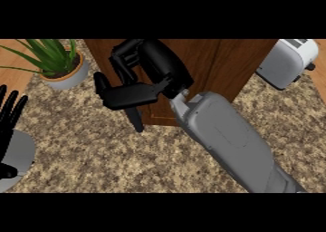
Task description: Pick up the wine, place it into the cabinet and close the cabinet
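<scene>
Brown wooden cabinet (219, 68) on speckled granite surface (112, 154), doors apparently shut; wine bottle not visible, presumably inside; right robot hand (142, 77) against the door front, fingers loosely bent, holding nothing; left robot hand (5, 113) resting open at left edge; task judged near complete

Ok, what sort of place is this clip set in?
Most likely a home kitchen: a speckled granite-look counter, a wooden cabinet standing on it, a silver toaster at the right, and a potted plant at the left.
</scene>
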Motion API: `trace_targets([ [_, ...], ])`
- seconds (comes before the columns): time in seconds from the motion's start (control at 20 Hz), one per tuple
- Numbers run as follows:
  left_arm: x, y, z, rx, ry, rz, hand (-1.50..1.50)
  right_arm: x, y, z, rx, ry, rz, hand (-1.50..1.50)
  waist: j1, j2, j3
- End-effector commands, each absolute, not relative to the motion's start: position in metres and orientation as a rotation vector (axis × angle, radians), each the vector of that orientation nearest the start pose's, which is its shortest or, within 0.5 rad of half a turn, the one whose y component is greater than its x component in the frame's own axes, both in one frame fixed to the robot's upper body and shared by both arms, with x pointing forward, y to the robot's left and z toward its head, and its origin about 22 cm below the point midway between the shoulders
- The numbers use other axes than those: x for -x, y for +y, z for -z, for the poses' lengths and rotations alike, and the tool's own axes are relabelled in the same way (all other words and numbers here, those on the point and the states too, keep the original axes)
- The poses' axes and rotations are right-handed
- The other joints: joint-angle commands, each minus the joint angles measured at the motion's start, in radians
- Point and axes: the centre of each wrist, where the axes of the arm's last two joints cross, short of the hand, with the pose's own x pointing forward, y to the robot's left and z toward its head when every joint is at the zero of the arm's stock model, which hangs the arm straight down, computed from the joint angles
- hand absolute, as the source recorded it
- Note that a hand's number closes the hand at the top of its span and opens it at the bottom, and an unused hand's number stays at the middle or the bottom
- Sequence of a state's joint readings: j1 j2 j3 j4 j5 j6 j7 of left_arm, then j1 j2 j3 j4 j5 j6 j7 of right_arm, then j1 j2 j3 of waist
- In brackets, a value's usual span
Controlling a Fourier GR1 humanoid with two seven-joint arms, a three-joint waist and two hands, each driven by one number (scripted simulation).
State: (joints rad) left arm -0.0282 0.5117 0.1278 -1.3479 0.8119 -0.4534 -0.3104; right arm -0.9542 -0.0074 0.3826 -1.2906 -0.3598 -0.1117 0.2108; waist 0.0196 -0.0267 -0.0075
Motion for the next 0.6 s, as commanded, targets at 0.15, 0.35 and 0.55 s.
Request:
trace_targets([
  [0.15, -0.240, 0.395, -0.028, 0.459, -1.833, -0.083, -1.50, -0.389, -0.073, -0.171, -0.392, -1.729, -0.486, 1.50, 0.007, 0.038, 0.007],
  [0.35, -0.246, 0.404, -0.041, 0.429, -1.855, -0.083, -1.50, -0.392, -0.072, -0.176, -0.382, -1.733, -0.468, 1.50, 0.007, 0.037, 0.007],
  [0.55, -0.244, 0.395, -0.034, 0.455, -1.852, -0.100, -1.50, -0.391, -0.067, -0.175, -0.365, -1.757, -0.474, 1.50, 0.009, 0.033, 0.007],
])
